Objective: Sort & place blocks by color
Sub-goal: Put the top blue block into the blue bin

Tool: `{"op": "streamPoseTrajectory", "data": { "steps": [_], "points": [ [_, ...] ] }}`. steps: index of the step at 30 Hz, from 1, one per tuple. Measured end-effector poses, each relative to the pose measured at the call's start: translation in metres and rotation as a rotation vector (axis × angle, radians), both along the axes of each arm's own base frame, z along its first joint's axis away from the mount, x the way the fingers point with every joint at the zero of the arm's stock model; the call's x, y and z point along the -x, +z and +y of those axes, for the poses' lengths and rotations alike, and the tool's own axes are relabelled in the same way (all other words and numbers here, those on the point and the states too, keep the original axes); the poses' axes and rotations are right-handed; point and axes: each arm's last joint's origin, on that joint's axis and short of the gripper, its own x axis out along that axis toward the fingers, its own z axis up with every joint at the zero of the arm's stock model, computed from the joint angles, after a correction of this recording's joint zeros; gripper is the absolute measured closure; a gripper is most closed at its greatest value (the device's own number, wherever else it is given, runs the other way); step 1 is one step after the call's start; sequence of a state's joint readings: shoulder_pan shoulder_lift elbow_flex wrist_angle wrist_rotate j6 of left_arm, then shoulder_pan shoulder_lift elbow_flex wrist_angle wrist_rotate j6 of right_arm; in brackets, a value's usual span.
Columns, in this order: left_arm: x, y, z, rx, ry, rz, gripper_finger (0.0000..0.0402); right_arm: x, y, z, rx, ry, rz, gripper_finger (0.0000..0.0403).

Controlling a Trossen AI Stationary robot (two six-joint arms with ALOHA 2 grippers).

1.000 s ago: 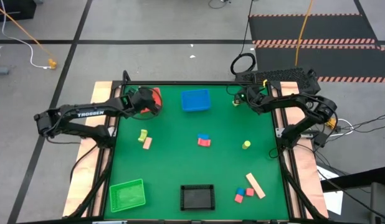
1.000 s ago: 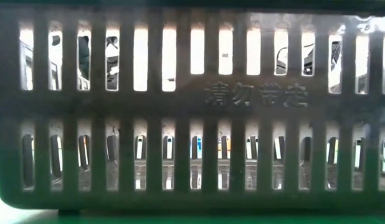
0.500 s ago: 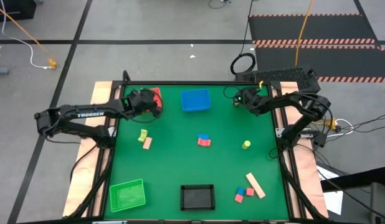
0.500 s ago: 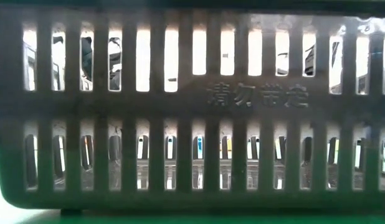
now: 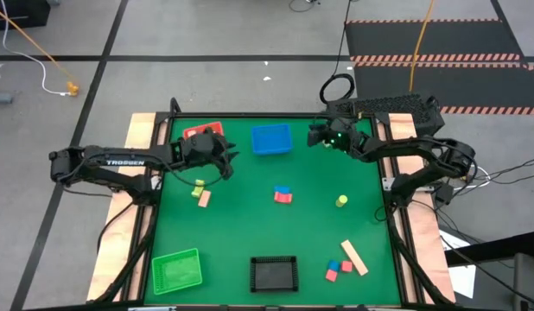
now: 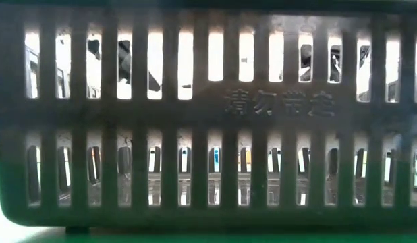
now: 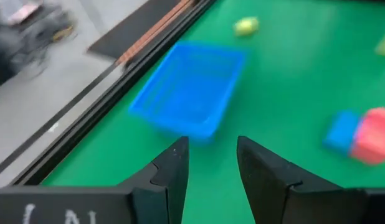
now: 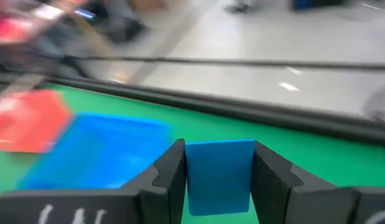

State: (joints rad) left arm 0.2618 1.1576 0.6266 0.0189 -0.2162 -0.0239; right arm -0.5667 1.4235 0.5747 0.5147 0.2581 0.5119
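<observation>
Right gripper (image 8: 218, 180), pinching a blue block (image 8: 218, 174), is advancing toward the upper-centre blue basket (image 5: 271, 139); left gripper (image 7: 209, 171), spread and empty, is swinging away from the red basket (image 5: 199, 132)

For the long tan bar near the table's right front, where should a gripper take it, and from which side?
Grip the tan bar at its middle, coming straight down from above. It lies flat and diagonal, so the fingers should close across its narrow width. A red block touches its lower end; the middle looks freer.

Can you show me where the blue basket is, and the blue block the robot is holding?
blue basket (image 5: 271, 139): high view, middle of its floor.
blue block (image 8: 218, 174): right wrist view, centre of its face, between the right gripper's (image 8: 218, 171) fingers.
</observation>
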Motion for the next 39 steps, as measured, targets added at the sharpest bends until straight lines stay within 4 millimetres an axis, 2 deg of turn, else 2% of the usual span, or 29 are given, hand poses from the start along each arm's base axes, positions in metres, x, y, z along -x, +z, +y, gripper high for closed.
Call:
{"op": "streamPoseTrajectory", "data": {
  "steps": [6,14,24,32,34,39],
  "points": [
    [-0.008,0.009,-0.011,-0.066,-0.09,-0.085,0.0265,-0.019,0.014,0.016,0.072,0.18,-0.168,0.0285],
    [-0.012,0.016,-0.018,-0.076,-0.114,-0.164,0.0265,-0.041,0.002,0.029,0.127,0.261,-0.237,0.0285],
    [-0.014,0.017,-0.027,-0.046,-0.138,-0.185,0.0265,-0.082,-0.015,0.013,0.138,0.297,-0.15,0.0285],
    [-0.015,0.016,-0.035,-0.036,-0.164,-0.181,0.0265,-0.094,-0.023,0.003,0.144,0.317,-0.047,0.0281],
    [-0.015,0.016,-0.036,-0.037,-0.165,-0.18,0.0265,-0.095,-0.023,0.004,0.159,0.327,-0.032,0.0248],
    [-0.015,0.016,-0.036,-0.037,-0.166,-0.18,0.0265,-0.095,-0.023,0.005,0.171,0.338,-0.029,0.013]
  ]
}}
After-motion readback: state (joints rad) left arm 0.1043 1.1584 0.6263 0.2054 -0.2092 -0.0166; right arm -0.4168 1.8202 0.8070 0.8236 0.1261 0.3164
